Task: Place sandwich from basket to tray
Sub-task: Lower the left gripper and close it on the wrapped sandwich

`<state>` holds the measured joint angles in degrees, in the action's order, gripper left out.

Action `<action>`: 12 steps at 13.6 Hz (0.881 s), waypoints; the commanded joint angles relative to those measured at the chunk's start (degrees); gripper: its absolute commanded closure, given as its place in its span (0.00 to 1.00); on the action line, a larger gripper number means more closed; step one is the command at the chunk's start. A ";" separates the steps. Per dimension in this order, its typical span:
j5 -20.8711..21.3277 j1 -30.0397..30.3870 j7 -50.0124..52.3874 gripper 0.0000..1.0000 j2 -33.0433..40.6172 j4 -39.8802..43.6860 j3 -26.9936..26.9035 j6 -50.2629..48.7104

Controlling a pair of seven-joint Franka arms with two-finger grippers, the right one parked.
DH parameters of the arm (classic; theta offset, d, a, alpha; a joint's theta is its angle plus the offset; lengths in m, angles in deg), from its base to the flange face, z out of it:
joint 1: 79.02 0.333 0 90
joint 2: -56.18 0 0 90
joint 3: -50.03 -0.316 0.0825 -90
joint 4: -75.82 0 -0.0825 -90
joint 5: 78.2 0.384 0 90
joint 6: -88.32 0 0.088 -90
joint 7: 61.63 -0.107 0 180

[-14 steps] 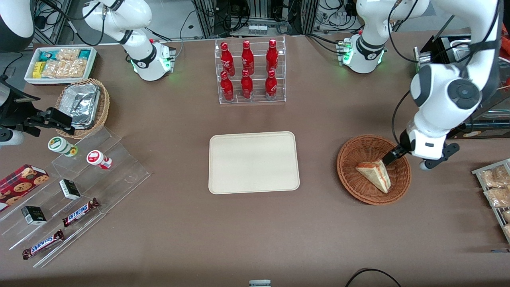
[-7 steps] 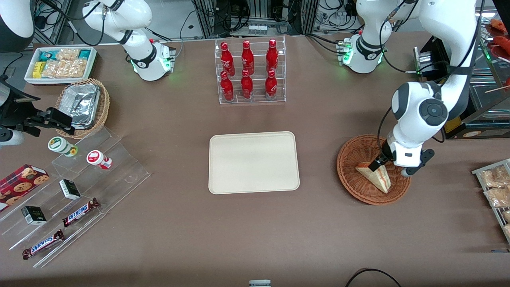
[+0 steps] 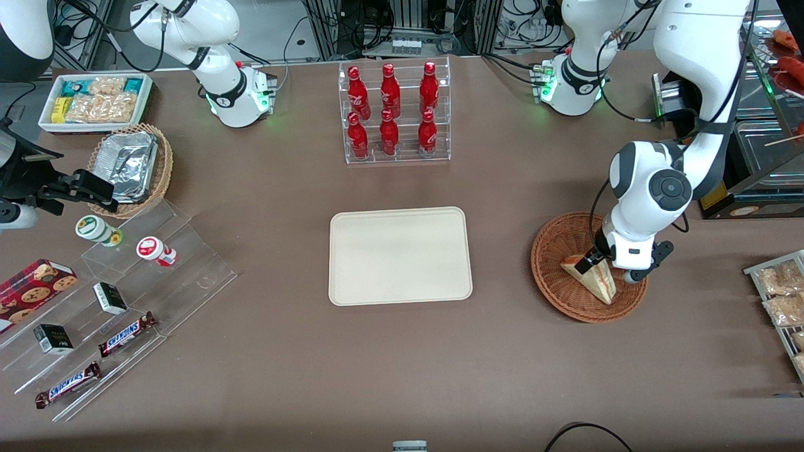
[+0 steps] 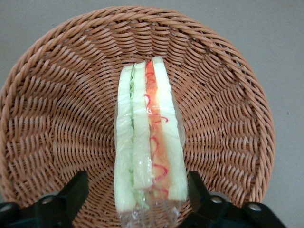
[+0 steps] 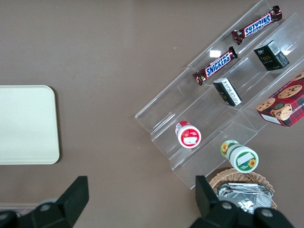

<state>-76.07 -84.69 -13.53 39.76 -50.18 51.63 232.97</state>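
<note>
The sandwich (image 3: 590, 277) lies in the basket (image 3: 553, 276), a clear-wrapped wedge resting on one edge, its cut edge with red and green filling turned up toward my wrist. In the front view its broad end sits near the middle of the wicker and its point reaches toward the rim nearest the front camera. My hand (image 3: 589, 260) is above the basket at the broad end of the wedge. My fingers (image 4: 71, 192) are spread wide, one on each side of the sandwich (image 4: 148, 142), and neither pad touches the wrap. The woven floor of the basket (image 4: 228, 123) shows between each finger and the bread.

The basket stands on the brown bench (image 3: 402, 364) at my working end. The tray (image 3: 400, 255) lies flat near the bench's middle, well apart from the basket, with nothing on it. Farther from the front camera than the tray, a clear rack of red bottles (image 3: 392, 113) stands upright. Toward the parked arm's end, a clear stepped stand (image 3: 125, 301) holds two small cups, little dark boxes and two chocolate bars, with a cookie box (image 3: 34, 284) beside it. A lighter wicker basket of foil trays (image 3: 130, 166) and a white box of snacks (image 3: 95, 100) sit farther from the camera than the stand.
</note>
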 commanded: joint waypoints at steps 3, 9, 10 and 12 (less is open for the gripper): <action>1.12 -0.30 2.87 1.00 -1.51 1.45 -0.20 1.33; 5.69 -3.19 2.97 1.00 1.13 13.64 0.06 -18.57; 5.69 -4.77 2.88 1.00 1.04 17.15 0.06 -22.62; 5.61 -8.46 2.88 1.00 0.61 23.31 0.15 -28.44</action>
<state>-72.00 -89.65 -12.48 40.92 -32.63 51.98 209.91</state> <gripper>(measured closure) 0.841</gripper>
